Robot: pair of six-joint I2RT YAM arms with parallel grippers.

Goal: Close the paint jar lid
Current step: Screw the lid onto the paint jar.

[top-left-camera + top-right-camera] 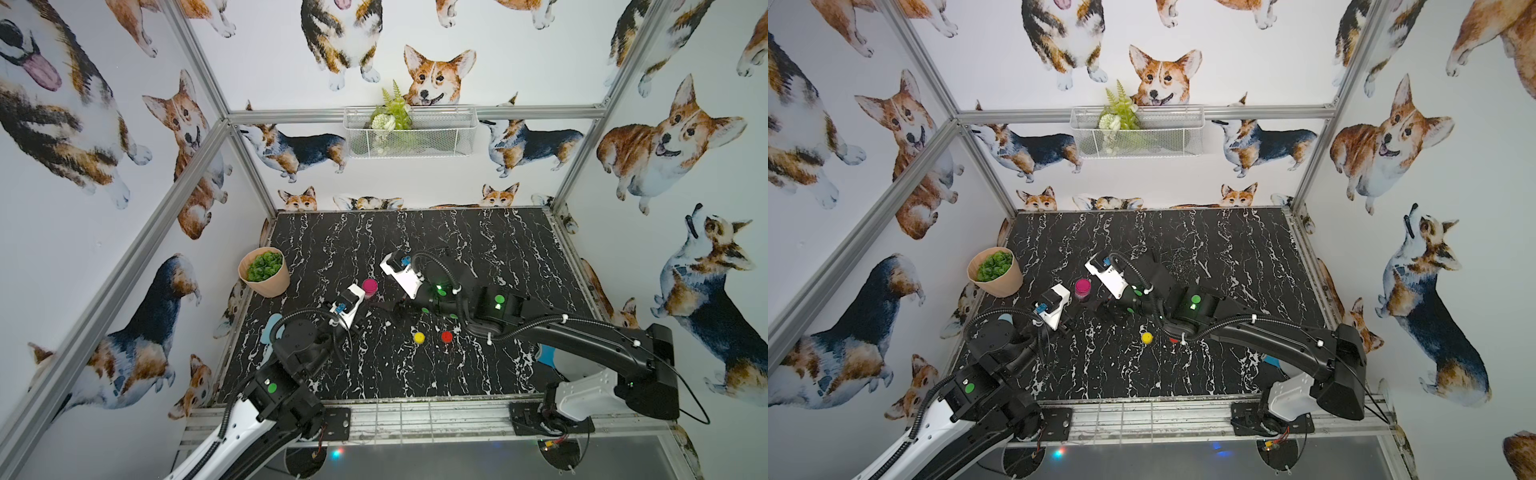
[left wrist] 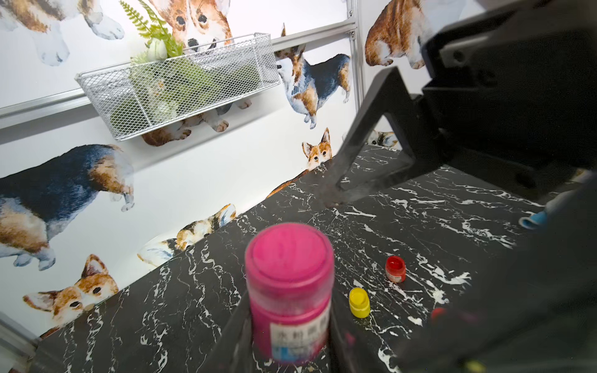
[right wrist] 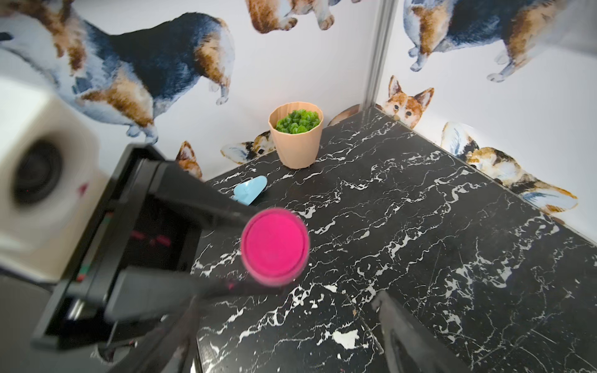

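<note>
Left wrist, left hand (image 2: 287, 336) gripping one pink jar (image 2: 289, 290), yellow jar (image 2: 359, 302), red jar (image 2: 395, 268), right hand (image 3: 290, 339) wide

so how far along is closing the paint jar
Done, it seems: the pink lid sits flat on the jar. In hand: the left gripper is shut on the jar; the right gripper is open, off the lid. Left: releasing the jar; tightness can't be seen.

Potted plant (image 1: 264, 272) — yellow jar (image 1: 419, 337), red jar (image 1: 446, 336)
</note>
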